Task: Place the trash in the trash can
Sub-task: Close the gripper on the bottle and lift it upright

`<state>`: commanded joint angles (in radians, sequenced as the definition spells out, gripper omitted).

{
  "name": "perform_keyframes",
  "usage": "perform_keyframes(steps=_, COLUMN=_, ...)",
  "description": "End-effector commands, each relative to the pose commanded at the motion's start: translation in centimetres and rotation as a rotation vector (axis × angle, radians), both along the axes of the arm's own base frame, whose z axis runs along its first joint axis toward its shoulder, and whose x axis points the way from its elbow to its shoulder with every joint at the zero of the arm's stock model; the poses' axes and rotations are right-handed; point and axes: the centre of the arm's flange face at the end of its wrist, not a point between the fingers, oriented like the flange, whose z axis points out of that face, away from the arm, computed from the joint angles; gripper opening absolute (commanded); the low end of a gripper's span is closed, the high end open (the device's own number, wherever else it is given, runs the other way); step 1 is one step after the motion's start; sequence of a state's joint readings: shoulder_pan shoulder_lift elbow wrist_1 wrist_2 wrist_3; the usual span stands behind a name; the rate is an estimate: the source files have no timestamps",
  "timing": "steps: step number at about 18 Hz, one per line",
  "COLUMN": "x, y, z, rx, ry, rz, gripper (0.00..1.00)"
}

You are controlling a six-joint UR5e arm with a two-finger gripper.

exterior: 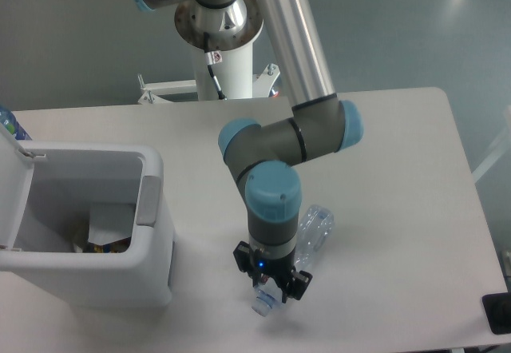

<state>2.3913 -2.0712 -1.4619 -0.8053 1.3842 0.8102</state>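
Bottle (307,239) clamped near its neck by the gripper (270,283), close to the table's (399,177) front edge; trash can (88,233) open at left.

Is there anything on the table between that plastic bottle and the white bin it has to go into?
Nothing visible lies between them. The bottle sits at the gripper, and only bare table separates it from the trash can to the left. The bin's top is open, its lid tipped back on the left side.
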Motion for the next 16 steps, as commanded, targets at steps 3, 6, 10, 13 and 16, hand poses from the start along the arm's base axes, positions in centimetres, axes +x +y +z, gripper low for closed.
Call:
perform_keyframes(steps=3, x=-1.0, y=-0.8, z=6.2, rx=0.148, ry=-0.027, rz=0.074, gripper=0.54)
perform_keyframes(steps=6, x=-1.9, y=-0.6, z=12.3, rx=0.276, ry=-0.046, rz=0.187, gripper=0.54)
perform_keyframes(steps=10, x=-1.0, y=-0.5, z=18.6, rx=0.472, ry=-0.096, rz=0.283, gripper=0.54)
perform_keyframes(steps=13, x=1.2, y=-0.3, z=21.3, rx=0.544, ry=-0.107, rz=0.308, gripper=0.54)
perform_keyframes(steps=16, x=4.2, y=-0.2, z=24.9, rx=0.594, ry=-0.106, rz=0.298, gripper=0.54)
